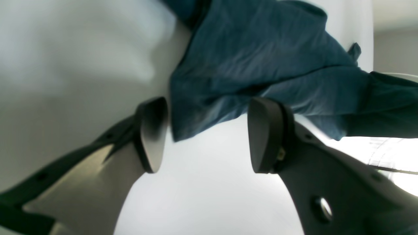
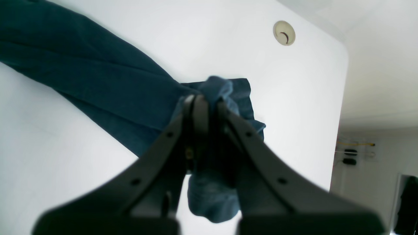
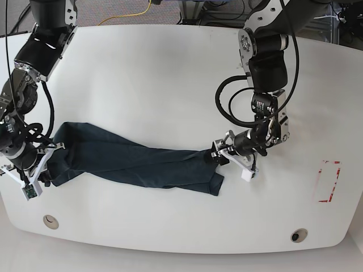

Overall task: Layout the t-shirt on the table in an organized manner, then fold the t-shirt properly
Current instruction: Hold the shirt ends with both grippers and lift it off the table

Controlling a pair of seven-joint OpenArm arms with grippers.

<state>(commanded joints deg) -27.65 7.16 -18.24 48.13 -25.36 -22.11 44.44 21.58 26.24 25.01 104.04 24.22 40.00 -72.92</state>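
While the t-shirt (image 3: 136,161) lies as a long, twisted rope across the tabletop (image 3: 170,73), the work is at the laying-out stage; no folding has begun. One end of the cloth is bunched and pinched between the jaws of the right gripper (image 2: 205,104), which are closed on a wad of fabric spilling out on both sides. The other end reaches the left gripper (image 1: 205,133), whose jaws stand wide apart with a hem corner just ahead of and between them, not yet clamped. In my judgement the next move calls for the left gripper to advance onto that corner and close, then for both to draw apart and spread the garment flat. The red tape mark (image 3: 327,181) lies well beyond the left gripper, away from the cloth.
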